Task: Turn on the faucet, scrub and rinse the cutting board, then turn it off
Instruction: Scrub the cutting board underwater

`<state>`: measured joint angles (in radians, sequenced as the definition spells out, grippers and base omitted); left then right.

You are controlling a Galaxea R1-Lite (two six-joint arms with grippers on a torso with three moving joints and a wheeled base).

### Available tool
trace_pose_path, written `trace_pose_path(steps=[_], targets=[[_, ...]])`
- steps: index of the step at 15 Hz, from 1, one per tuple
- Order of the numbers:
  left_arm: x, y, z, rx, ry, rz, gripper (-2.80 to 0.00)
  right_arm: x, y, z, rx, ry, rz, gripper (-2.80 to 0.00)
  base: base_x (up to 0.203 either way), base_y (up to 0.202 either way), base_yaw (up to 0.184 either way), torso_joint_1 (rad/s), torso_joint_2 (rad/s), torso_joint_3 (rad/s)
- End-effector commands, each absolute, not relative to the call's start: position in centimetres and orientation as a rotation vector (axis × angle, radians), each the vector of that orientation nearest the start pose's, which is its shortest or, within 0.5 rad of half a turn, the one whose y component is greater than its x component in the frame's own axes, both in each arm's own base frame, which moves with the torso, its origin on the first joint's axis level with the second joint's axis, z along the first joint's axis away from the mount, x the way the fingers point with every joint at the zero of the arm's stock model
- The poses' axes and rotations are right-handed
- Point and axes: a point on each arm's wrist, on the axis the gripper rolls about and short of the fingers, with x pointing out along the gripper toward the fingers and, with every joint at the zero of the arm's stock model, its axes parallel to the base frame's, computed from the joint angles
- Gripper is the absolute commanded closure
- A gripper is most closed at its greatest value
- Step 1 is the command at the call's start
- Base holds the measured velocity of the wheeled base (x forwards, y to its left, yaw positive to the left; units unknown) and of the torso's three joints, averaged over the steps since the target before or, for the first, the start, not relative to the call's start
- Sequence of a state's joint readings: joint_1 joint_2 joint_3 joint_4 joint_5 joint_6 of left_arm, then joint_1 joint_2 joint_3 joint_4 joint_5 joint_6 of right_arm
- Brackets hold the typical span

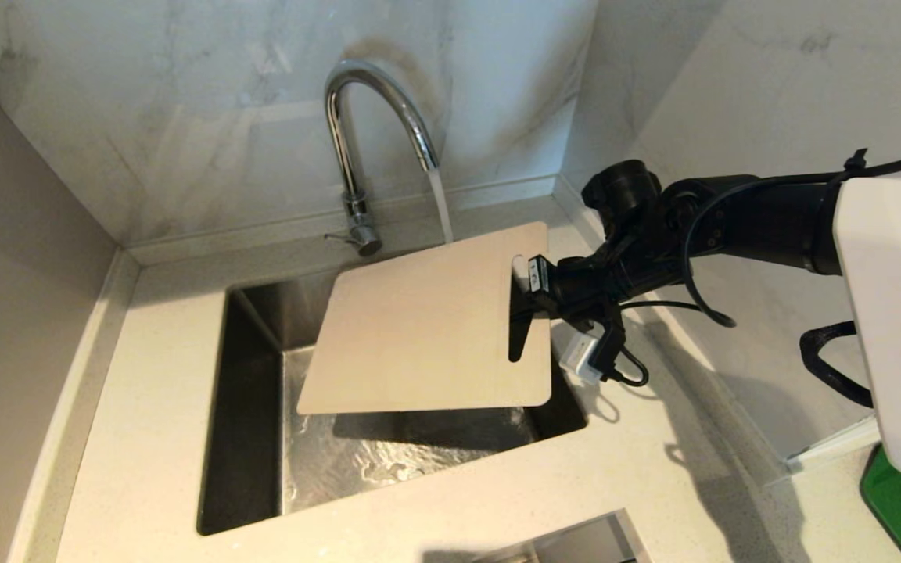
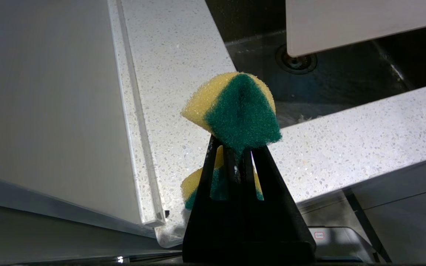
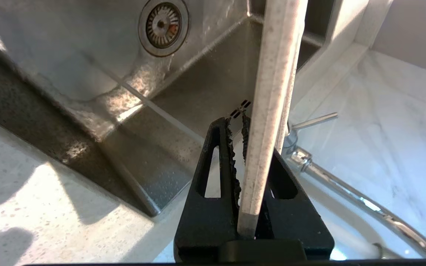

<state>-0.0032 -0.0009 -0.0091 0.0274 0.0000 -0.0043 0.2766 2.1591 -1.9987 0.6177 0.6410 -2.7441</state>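
Water from the faucet (image 1: 376,133) falls behind the cutting board (image 1: 427,328), clamped over the sink (image 1: 247,438) by the right gripper (image 1: 525,297); left gripper (image 2: 237,155) clenches a sponge (image 2: 235,107).

Head view looks down from above onto the sink (image 1: 247,438) and faucet (image 1: 357,141), mid range. Left wrist view sits low at the tabletop (image 2: 346,144) edge, facing into the sink. Right wrist view is close over the basin. All three share the cutting board (image 1: 427,320).

Glossy chrome faucet (image 1: 372,117), matt board (image 1: 419,328)
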Motion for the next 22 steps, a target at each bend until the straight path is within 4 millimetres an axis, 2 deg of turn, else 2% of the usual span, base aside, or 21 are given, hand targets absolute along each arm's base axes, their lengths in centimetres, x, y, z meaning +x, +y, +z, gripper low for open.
trace_pose_path(steps=[1,6,17,22], targets=[[-2.4,0.0,7.5,-0.005,0.018,-0.003,0.0,40.5,12.9,22.2,-2.199,-0.931,1.225,0.0,0.0,0.0,0.0,0.0,0.0,0.0],[-2.4,0.0,7.5,-0.005,0.018,-0.003,0.0,41.5,12.4,21.7,-2.215,-0.931,1.181,0.0,0.0,0.0,0.0,0.0,0.0,0.0],[-2.4,0.0,7.5,-0.005,0.018,-0.003,0.0,42.5,12.6,20.2,-2.197,-0.943,1.19,0.0,0.0,0.0,0.0,0.0,0.0,0.0],[-2.4,0.0,7.5,-0.005,0.018,-0.003,0.0,42.8,12.6,20.4,-2.216,-0.96,1.148,0.0,0.0,0.0,0.0,0.0,0.0,0.0]])
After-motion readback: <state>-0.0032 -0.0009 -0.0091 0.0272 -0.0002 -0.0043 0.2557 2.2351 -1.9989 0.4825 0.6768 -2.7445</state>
